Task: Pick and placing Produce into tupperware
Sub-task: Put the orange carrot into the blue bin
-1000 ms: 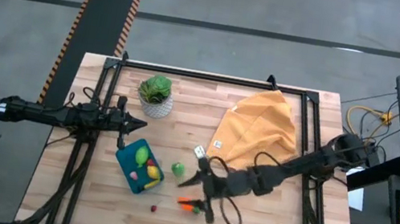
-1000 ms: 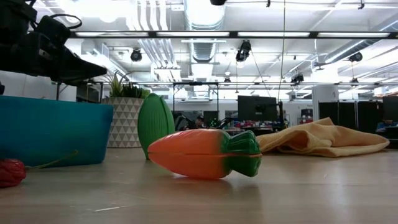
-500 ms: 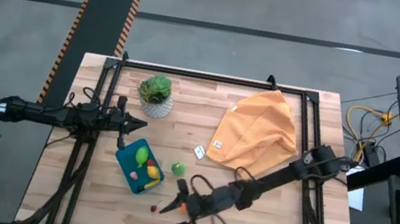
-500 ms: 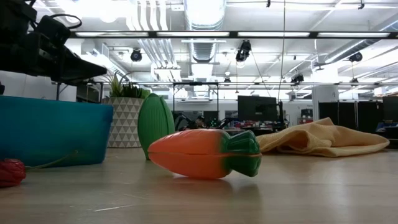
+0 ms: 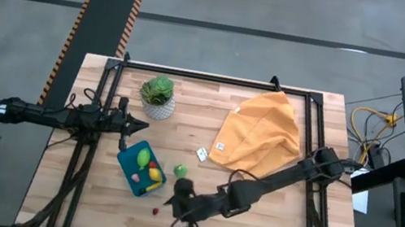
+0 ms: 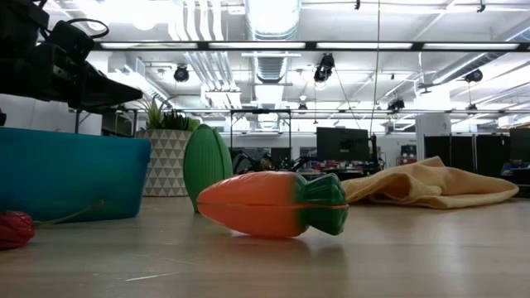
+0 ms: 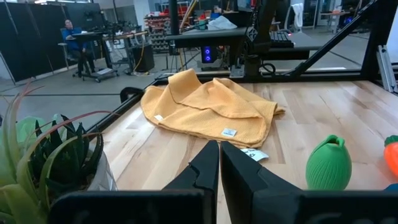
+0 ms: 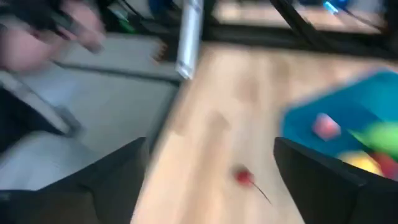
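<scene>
Here, the right gripper (image 5: 176, 211) is being held low over the near part of the wooden table (image 5: 268, 215), just beside the near corner of the tupperware (image 5: 125, 162). In the right wrist view its fingers (image 8: 93, 186) are being shown spread wide apart, with nothing between them, though that picture is being blurred by motion. A small red piece with a thin stem (image 8: 244, 177) is being framed between the fingers on the bare wood, and the teal container is showing to one side with green, yellow and red Produce (image 5: 150, 169) lying inside it.

The orange carrot (image 6: 265, 204) is being seen on its side on the table top in the low view, apart from the container, its green top being turned toward the orange cloth (image 6: 431, 186). From above, most of the carrot is being hidden by the right arm. A green fruit (image 5: 179, 172) is being left standing on the table just beside the tupperware, between it and the cloth.

The left gripper (image 5: 138, 126) is being held above the far edge of the container, its fingers (image 7: 208, 168) being pressed together on nothing. A potted plant (image 5: 158, 94) is standing near the far left of the table, and a small white tag (image 5: 202, 153) is lying beside the cloth. In the room beyond, a person is being seen seated at a desk (image 7: 68, 31).
</scene>
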You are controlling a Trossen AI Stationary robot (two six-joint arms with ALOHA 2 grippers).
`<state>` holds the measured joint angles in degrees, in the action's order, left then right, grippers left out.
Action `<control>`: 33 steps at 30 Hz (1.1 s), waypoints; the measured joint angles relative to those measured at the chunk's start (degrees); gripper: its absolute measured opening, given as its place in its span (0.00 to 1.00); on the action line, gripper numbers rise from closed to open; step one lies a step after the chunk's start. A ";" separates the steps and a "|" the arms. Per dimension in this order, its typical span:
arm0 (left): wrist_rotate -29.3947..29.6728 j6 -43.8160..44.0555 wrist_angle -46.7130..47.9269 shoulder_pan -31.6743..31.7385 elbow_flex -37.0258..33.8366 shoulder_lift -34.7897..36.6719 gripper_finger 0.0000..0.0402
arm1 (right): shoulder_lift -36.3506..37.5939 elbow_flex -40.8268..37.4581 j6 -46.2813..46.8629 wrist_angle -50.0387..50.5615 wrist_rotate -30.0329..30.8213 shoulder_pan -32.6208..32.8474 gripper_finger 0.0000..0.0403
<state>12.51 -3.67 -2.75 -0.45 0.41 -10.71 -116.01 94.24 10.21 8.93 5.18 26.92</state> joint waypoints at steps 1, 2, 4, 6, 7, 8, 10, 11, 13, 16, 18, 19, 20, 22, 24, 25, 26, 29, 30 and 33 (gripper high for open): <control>-0.02 0.00 0.00 0.00 0.02 -0.01 0.00 | -0.02 1.01 0.40 3.70 2.07 -0.05 0.86; -0.02 0.00 -0.02 0.00 0.02 -0.03 0.00 | -0.06 2.04 0.89 7.30 4.06 -0.17 0.87; -0.02 0.00 -0.02 0.00 0.00 -0.03 0.00 | -0.04 3.84 3.34 14.13 6.81 -0.49 0.87; -0.02 0.00 -0.02 0.00 0.02 -0.03 0.00 | -0.04 4.87 7.46 19.13 7.32 -1.09 0.87; -0.02 0.00 -0.02 0.00 0.01 -0.03 0.00 | -0.04 4.97 9.85 20.81 7.12 -1.38 0.86; -0.02 0.00 -0.02 0.00 0.02 -0.03 0.00 | -0.04 4.98 11.92 22.24 6.56 -1.66 0.85; -0.02 0.00 -0.02 0.00 0.00 -0.03 0.00 | -0.04 4.68 14.27 23.72 5.12 -2.12 0.84; -0.02 0.00 -0.03 0.00 0.00 -0.03 0.00 | -0.04 4.34 15.40 24.11 4.36 -2.23 0.83; -0.02 0.00 -0.03 0.00 0.01 -0.03 0.00 | -0.04 3.32 16.67 24.24 2.25 -2.53 0.83; -0.02 0.00 -0.04 0.00 0.01 -0.03 0.00 | -0.06 1.54 17.21 24.35 1.41 -2.70 0.83; -0.02 -0.02 -0.04 -0.02 0.00 -0.03 0.00 | -0.06 0.35 16.76 23.63 1.70 -2.83 0.83; -0.02 0.00 -0.04 0.00 0.00 -0.03 0.00 | -0.04 -0.27 16.50 23.18 2.14 -2.91 0.83; -0.02 0.00 -0.04 0.00 0.02 -0.03 0.00 | -0.04 -1.03 16.45 22.89 2.22 -3.01 0.84; -0.02 0.00 -0.06 0.00 0.01 -0.03 0.00 | -0.05 -2.55 16.41 22.25 2.35 -3.25 0.84; -0.02 0.00 -0.06 -0.02 0.02 -0.01 0.00 | -0.04 -3.76 16.62 21.70 2.44 -3.41 0.85; -0.02 0.00 -0.06 0.00 0.00 -0.01 0.00 | -0.06 -4.29 16.66 21.63 2.64 -3.52 0.84; -0.02 0.00 -0.06 0.00 0.02 -0.03 0.00 | -0.04 -4.82 16.74 21.59 3.06 -3.56 0.84; -0.02 0.00 -0.06 0.00 0.00 -0.03 0.00 | -0.04 -6.66 16.90 19.96 3.82 -3.61 0.83; -0.02 0.00 -0.06 0.00 0.00 -0.03 0.00 | -0.04 -7.32 17.40 18.26 3.80 -3.61 0.83; -0.02 0.00 -0.06 0.00 0.02 -0.03 0.00 | -0.04 -9.68 18.85 13.64 3.43 -3.61 0.84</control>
<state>12.49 -3.66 -2.81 -0.45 0.43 -10.74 -116.05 84.56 29.06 22.57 8.61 23.31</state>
